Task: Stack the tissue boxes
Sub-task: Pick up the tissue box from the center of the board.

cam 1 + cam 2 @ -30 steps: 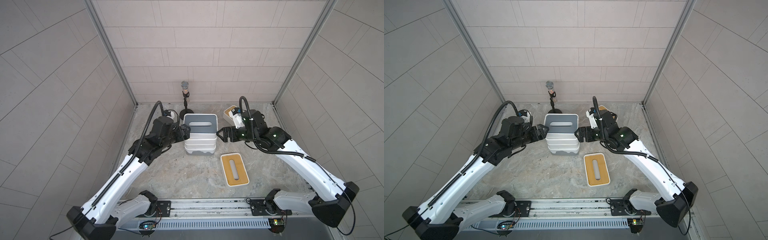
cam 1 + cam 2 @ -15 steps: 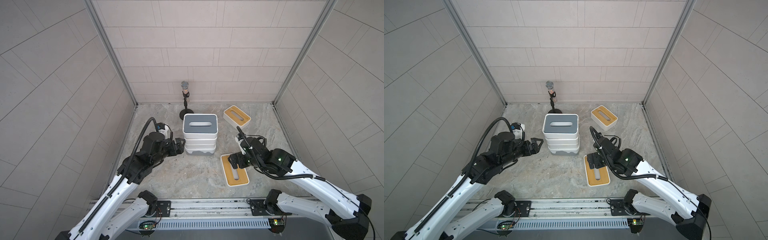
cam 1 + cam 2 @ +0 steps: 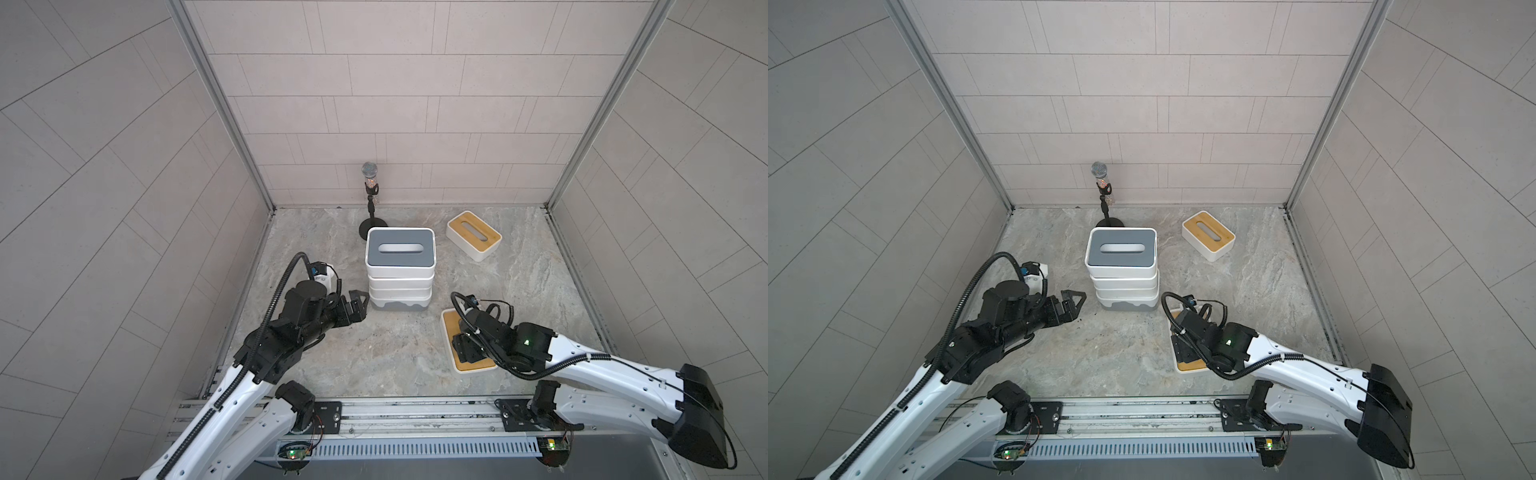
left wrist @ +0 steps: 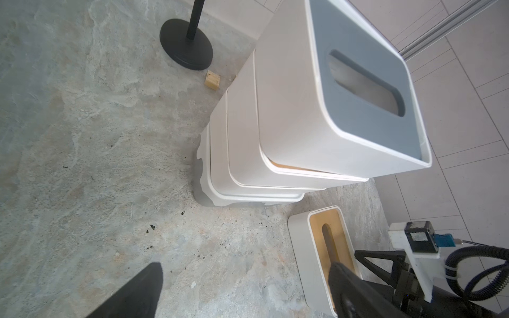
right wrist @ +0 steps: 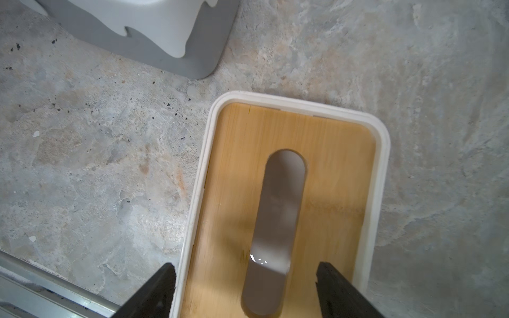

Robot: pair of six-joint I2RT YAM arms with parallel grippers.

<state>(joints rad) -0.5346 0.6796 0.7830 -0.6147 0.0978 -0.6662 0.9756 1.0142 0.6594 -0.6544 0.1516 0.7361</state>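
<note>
My left hand (image 3: 360, 306) is spread wide and holds nothing; it hangs high just beside the stack of four tissue boxes (image 3: 400, 286), on the stack's left, not touching it. My right hand (image 5: 245, 267) is down over the near white rounded tissue box with a bamboo-tan slotted lid (image 5: 327, 170); its jaws stand partly apart across the box's width, one finger (image 5: 154, 291) outside the white rim and the other over the lid near the opposite rim; it has nothing clamped.

The stack stands mid-worktop (image 3: 395, 353). Its top member is the white box with a grey oval-slotted lid (image 3: 400, 253); through that slot I see only a pale, dim inside. Beneath it sit two plain white boxes, nested a little askew; the left wrist view shows a sliver of bamboo lid under the top box. The lowest is the white box on a wavy-edged grey base (image 3: 399, 306).

The near bamboo-lidded box lies flat just to the right of the stack's base, apart from it; its slot shows a grey inside. A second white box with a bamboo-tan lid (image 3: 473, 235) rests angled near the back right, well apart from both hands.

Behind the stack stands a microphone on a black round-footed stand (image 3: 370, 195); a small wooden cube (image 4: 212, 79) lies between that foot and the stack.
</note>
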